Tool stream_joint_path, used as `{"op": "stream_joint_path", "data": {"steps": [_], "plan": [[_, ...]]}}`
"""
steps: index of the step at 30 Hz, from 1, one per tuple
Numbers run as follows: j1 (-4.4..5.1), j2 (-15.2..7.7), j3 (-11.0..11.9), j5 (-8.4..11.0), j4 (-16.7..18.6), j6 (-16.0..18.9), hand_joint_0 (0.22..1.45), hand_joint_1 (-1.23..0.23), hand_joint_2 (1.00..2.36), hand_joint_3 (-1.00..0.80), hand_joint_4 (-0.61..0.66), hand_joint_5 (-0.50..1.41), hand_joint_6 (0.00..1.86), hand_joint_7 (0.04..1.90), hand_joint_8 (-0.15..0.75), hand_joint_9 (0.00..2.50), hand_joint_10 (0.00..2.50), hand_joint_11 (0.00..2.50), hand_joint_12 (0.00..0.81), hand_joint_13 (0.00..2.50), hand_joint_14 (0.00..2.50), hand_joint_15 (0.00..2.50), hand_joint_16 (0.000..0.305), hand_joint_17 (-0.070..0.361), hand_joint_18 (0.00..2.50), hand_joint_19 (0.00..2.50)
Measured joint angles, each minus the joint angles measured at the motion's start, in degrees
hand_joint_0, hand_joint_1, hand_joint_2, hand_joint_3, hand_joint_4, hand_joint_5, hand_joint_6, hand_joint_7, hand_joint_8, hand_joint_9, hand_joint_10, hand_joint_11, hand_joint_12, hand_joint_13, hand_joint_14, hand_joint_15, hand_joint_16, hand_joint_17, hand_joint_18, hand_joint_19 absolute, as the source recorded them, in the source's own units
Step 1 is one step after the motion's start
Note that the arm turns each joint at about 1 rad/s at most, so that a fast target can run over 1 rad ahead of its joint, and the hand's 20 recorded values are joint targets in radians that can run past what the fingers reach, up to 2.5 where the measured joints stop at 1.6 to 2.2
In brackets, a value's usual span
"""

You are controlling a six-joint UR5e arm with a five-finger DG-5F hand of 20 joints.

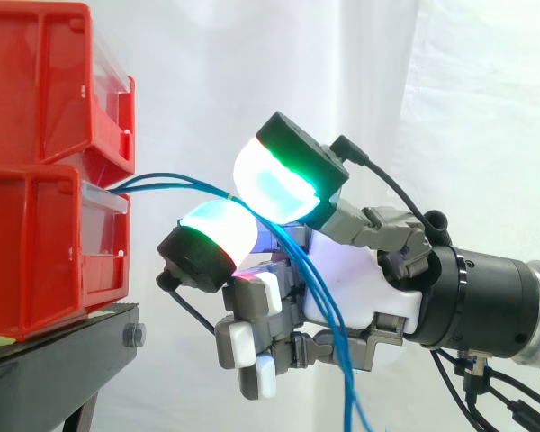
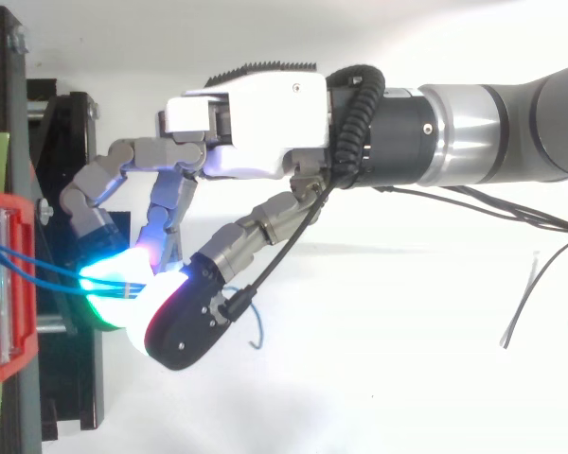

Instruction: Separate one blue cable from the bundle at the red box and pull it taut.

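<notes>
Light is bright and even in both views, with no single source evident. In the side view the white curtain [image 1: 252, 81] nearly washes out at 12 o'clock, and soft grey folds show toward 2 o'clock. The hand [image 1: 360, 279] carries glowing fingertip pads [image 1: 274, 184] that burn to white at their centres, green at the rims, and throw a cyan sheen on the blue cable [image 1: 175, 183] pinched between them. The red bins [image 1: 36, 225] catch small highlights. The black stand [image 1: 54, 360] sits deep in shade at 7 o'clock. In the top view, faint shadow lies on the white surface [image 2: 407, 331] toward 4 o'clock.
</notes>
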Motion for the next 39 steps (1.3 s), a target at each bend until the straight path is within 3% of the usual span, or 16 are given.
{"op": "stream_joint_path", "data": {"steps": [3,10,14,19,25,30,35,37,39], "plan": [[-0.05,0.0,0.0,-0.01,0.0,0.0,0.74,-0.94,1.0,-0.5,0.14,-0.17,0.87,1.39,0.366,1.09,0.02,0.79,0.359,1.08,0.02,0.47,0.045,0.102,1.05,0.57],[-0.11,0.0,0.1,-0.05,-0.2,0.0,0.69,-0.94,1.0,-0.5,0.19,-0.16,0.87,1.39,0.364,1.14,0.02,0.81,0.353,1.11,0.02,0.49,0.044,0.1,1.06,0.58],[-0.15,0.0,0.1,-0.15,-0.6,0.0,0.54,-0.87,1.0,-0.5,0.2,-0.15,0.87,1.36,0.378,1.18,0.02,0.79,0.371,1.14,0.02,0.5,0.046,0.104,1.1,0.62],[-0.17,0.0,0.1,-0.19,-0.7,0.0,0.48,-0.79,1.0,-0.5,0.22,-0.15,0.84,1.31,0.395,1.19,0.02,0.77,0.392,1.15,0.02,0.49,0.051,0.114,1.14,0.62],[-0.18,0.0,0.1,-0.21,-0.7,0.0,0.55,-0.69,1.0,-0.5,0.21,-0.14,0.82,1.33,0.375,1.18,0.02,0.77,0.374,1.14,0.02,0.5,0.046,0.104,1.1,0.65],[-0.18,0.0,0.2,-0.22,-0.7,0.0,0.67,-0.86,1.0,-0.5,0.14,-0.14,0.82,1.37,0.375,1.18,0.02,0.79,0.366,1.14,0.02,0.5,0.044,0.1,1.09,0.63],[-0.18,0.0,0.2,-0.2,-0.7,0.0,0.72,-0.92,1.0,-0.5,0.13,-0.16,0.85,1.38,0.372,1.15,0.02,0.8,0.357,1.12,0.02,0.49,0.045,0.1,1.1,0.59],[-0.18,0.0,0.2,-0.19,-0.8,0.0,0.71,-0.96,1.0,-0.5,0.17,-0.16,0.85,1.36,0.368,1.15,0.02,0.8,0.357,1.12,0.02,0.49,0.044,0.099,1.1,0.58],[-0.18,0.0,0.2,-0.2,-0.9,0.0,0.59,-0.97,1.0,-0.5,0.19,-0.16,0.86,1.34,0.368,1.17,0.02,0.82,0.358,1.14,0.02,0.5,0.044,0.1,1.1,0.6]]}}
